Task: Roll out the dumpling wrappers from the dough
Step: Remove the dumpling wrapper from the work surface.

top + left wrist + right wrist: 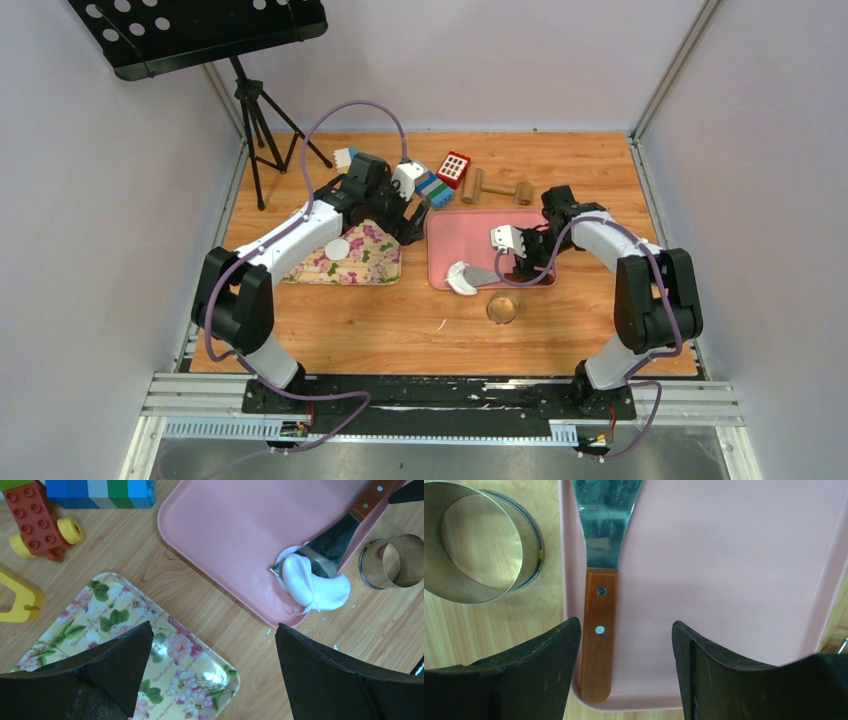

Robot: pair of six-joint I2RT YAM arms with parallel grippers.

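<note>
Jaws spread, my right gripper (625, 630) hangs over the scraper handle (598, 635), its length running up-frame toward the dough (462, 278)

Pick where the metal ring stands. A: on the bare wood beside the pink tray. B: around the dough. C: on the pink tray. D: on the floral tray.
A: the metal ring sits on the wooden table, just off the pink tray.

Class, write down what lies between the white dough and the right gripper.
A scraper: its metal blade meets the dough, and its wooden handle reaches beneath the right gripper. The left wrist and right wrist views show it.
</note>
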